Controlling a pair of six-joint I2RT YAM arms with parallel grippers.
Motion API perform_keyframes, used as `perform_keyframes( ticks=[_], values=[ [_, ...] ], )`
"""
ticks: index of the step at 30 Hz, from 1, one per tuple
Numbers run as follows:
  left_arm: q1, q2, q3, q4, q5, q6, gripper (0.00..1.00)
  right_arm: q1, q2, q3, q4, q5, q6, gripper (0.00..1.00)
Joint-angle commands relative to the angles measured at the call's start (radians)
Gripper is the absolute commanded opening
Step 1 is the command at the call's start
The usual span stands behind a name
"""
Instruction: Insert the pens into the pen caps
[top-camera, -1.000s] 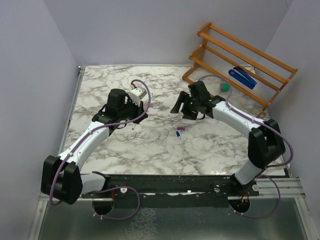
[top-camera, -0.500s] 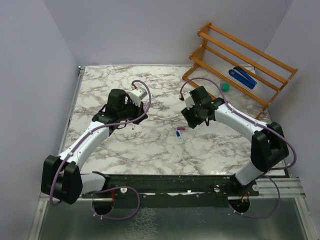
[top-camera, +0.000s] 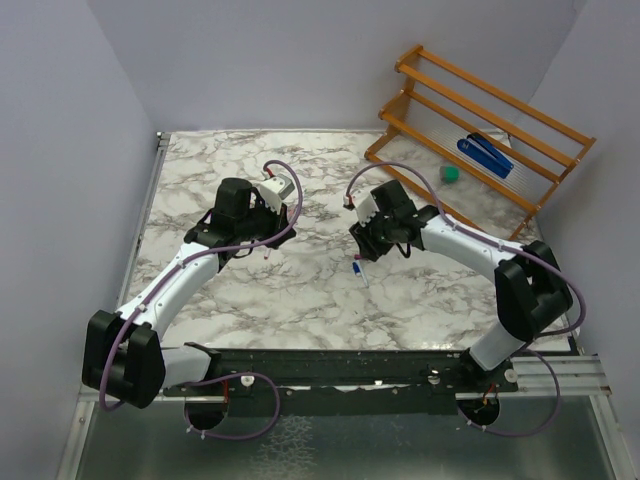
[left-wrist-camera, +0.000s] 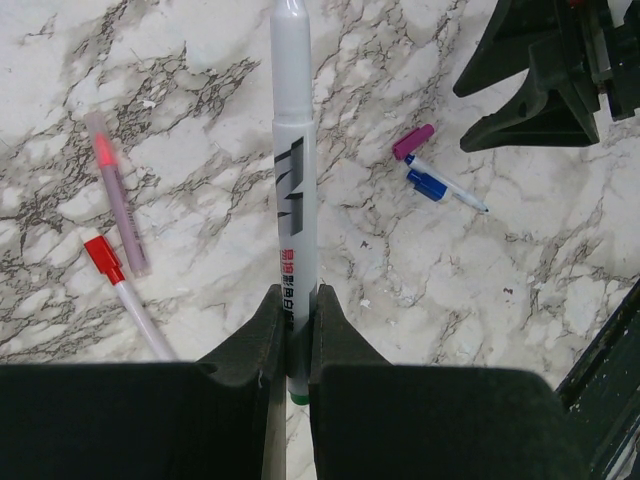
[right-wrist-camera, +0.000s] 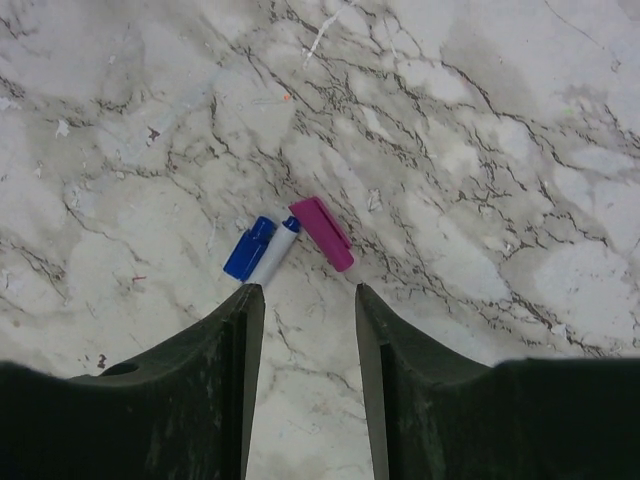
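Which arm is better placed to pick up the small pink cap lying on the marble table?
The right. The right gripper, open, hangs close above the small pink tube-shaped cap, which lies free beside a blue-ended pen. The left gripper is shut on a long white pen.

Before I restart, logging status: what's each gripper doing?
Left gripper: shut on a pen.
Right gripper: open, empty.

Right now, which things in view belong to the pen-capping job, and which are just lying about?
Job: white pen in the left jaws; blue-ended pen; pink cap; red-ended pen; pale purple pen.
Lying about: blue stapler; green block; wooden rack.
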Motion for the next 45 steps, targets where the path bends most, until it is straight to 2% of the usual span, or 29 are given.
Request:
perform_keyframes(
  ticks=[1,9,27,32,45],
  values=[
    [0.001,0.005,0.022,-0.002,0.023,-0.004,0.0,0.011,0.035,0.005,0.087,0.019,-0.018,0.45],
    [0.002,0.012,0.022,-0.007,0.013,-0.004,0.0,0.024,0.124,0.028,0.074,0.095,-0.033,0.37],
    [0.004,0.024,0.023,-0.01,0.01,-0.002,0.0,0.041,0.208,0.047,0.107,0.092,-0.021,0.36],
    [0.004,0.024,0.023,-0.012,0.006,0.0,0.0,0.041,0.225,0.062,0.107,0.092,-0.014,0.29],
    [0.004,0.023,0.023,-0.017,0.0,0.005,0.0,0.066,0.274,0.118,0.108,0.071,-0.005,0.33]
  ],
)
